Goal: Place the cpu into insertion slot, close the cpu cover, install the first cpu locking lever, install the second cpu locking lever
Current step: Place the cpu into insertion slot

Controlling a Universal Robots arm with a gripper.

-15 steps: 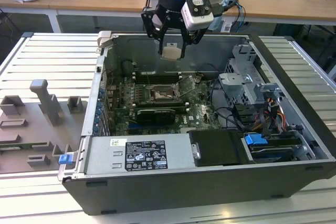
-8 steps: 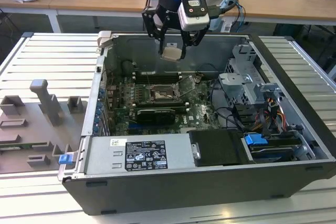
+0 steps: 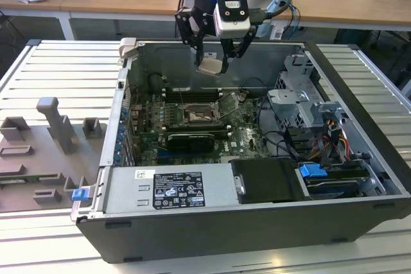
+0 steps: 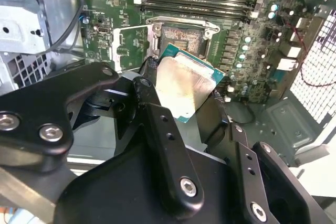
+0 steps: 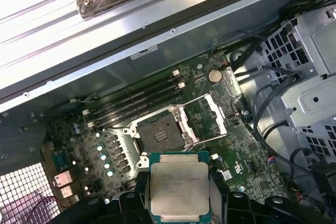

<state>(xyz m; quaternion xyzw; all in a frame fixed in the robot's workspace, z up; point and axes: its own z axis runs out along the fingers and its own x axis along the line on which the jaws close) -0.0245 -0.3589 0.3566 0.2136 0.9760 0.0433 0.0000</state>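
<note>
My gripper (image 3: 212, 61) hangs above the open computer case, shut on the cpu (image 3: 210, 65), a flat square chip with a pale metal face. In both wrist views the cpu (image 4: 184, 87) (image 5: 178, 187) sits between the black fingers (image 4: 149, 90), clear of the board. Below it the insertion slot (image 3: 196, 115) (image 4: 181, 39) (image 5: 160, 132) lies bare, with a dark centre and a silvery rim on the green board. The cpu cover (image 3: 229, 106) (image 5: 210, 115) (image 4: 128, 45) stands swung open beside the slot.
Long memory slots (image 3: 192, 94) run behind the socket and a black card (image 3: 191, 139) lies in front of it. A labelled power supply (image 3: 170, 188) fills the case's near side. A drive cage (image 3: 302, 97) with cables is at the exterior view's right. Grey fixtures (image 3: 45, 152) sit outside the case at the left.
</note>
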